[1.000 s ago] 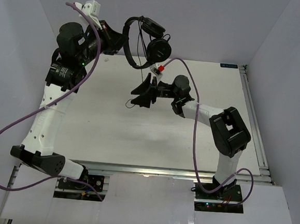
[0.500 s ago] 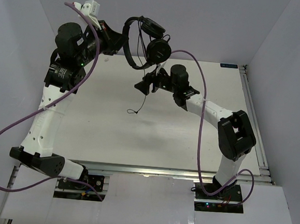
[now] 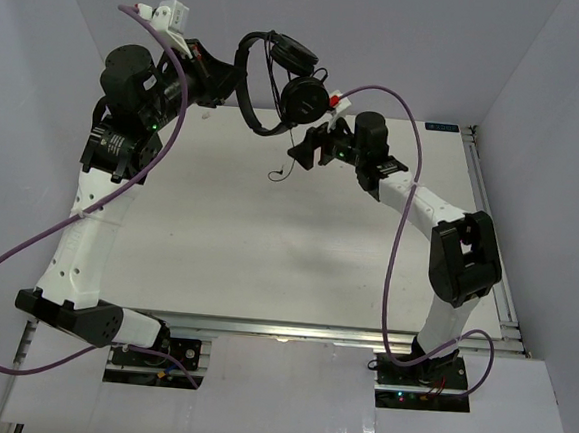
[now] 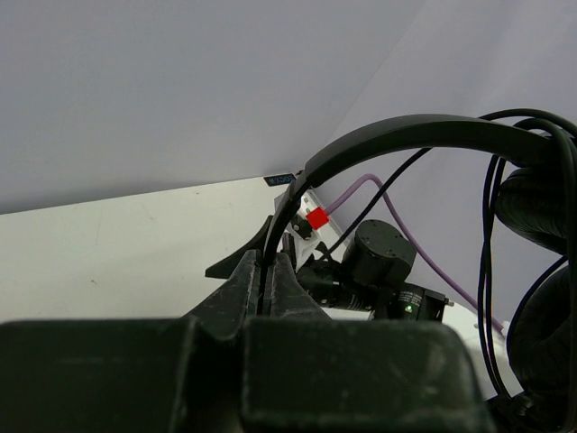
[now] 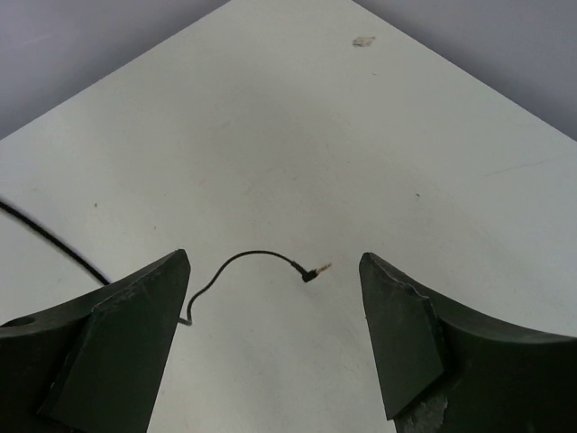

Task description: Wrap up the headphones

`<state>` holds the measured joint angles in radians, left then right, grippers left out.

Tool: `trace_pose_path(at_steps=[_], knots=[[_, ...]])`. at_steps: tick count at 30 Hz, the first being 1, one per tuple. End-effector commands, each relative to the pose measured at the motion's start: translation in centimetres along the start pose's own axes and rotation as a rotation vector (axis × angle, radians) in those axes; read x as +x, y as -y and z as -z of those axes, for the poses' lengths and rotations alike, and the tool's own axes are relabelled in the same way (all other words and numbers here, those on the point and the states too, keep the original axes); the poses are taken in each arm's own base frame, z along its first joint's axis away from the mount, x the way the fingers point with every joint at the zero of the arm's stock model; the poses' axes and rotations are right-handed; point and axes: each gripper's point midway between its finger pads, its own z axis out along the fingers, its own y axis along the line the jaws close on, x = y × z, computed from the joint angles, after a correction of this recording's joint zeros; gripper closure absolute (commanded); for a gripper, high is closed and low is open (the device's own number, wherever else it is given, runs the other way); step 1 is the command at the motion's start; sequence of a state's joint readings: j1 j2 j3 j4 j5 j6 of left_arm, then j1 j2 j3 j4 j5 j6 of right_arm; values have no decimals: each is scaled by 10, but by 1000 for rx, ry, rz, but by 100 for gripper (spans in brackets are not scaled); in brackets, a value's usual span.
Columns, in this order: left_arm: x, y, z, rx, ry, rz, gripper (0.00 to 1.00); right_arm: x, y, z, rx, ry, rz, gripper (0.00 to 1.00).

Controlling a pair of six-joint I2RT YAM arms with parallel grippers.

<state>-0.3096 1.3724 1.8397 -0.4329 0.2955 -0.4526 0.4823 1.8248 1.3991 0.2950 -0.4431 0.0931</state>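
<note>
Materials: the black over-ear headphones (image 3: 305,99) have a thin, smooth, curved plastic headband and two round padded earcups. Their thin black cable (image 3: 278,172) is looped several times by the earcups, and its loose end trails downward. The table (image 3: 218,231) is a flat, matte white board with a few small scuffs.

Location: in the top view I find the headphones lifted off the table at 12 o'clock, above its far edge and close to the back wall (image 3: 383,43).

Left pincer (image 3: 220,79): at 11 o'clock, pressed together on the headband; the wrist view shows the band running straight down into the slit between the fingers (image 4: 245,284).

Right pincer (image 3: 303,152): just below the lower earcup, spread wide, holding nothing. In its wrist view the cable's free end and small metal plug (image 5: 311,272) lie in the gap, touching neither finger. I cannot tell whether the plug rests on the board.

Room: the board from 3 through 9 o'clock is bare. Side walls stand near the left and right edges. A thick purple robot cable (image 3: 388,234) arcs over the right arm.
</note>
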Motion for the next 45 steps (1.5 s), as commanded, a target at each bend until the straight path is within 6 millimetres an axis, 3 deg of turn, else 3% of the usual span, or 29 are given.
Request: trace_pose_path(at_steps=[1,3,5,10,21,28,31,34,39,43,45], knots=[[-23,17,12,40,73,-20,100,-52,-59,30,-379,129,204,16],[-24,17,12,41,75,-20,100,-50,-76,37,-466,139,235,14],[-24,18,12,45,75,-19,100,-52,-79,38,-470,145,241,14],[-26,20,13,52,77,-18,100,-62,-60,31,-362,157,255,14],[-28,24,17,63,82,-12,100,-56,-155,36,-807,166,273,15],[-28,25,22,63,86,-17,100,-56,-160,32,-836,147,270,17],[-28,25,19,66,86,-15,100,-46,-166,18,-792,118,245,28],[-33,25,20,57,101,-21,100,-30,-174,17,-798,98,199,46],[-48,17,22,-9,157,-29,100,3,-180,32,-790,73,119,61],[-55,-2,21,-111,186,-61,100,13,-182,49,-767,66,122,78],[-57,-17,20,-184,192,-87,100,7,-185,65,-729,81,154,90]])
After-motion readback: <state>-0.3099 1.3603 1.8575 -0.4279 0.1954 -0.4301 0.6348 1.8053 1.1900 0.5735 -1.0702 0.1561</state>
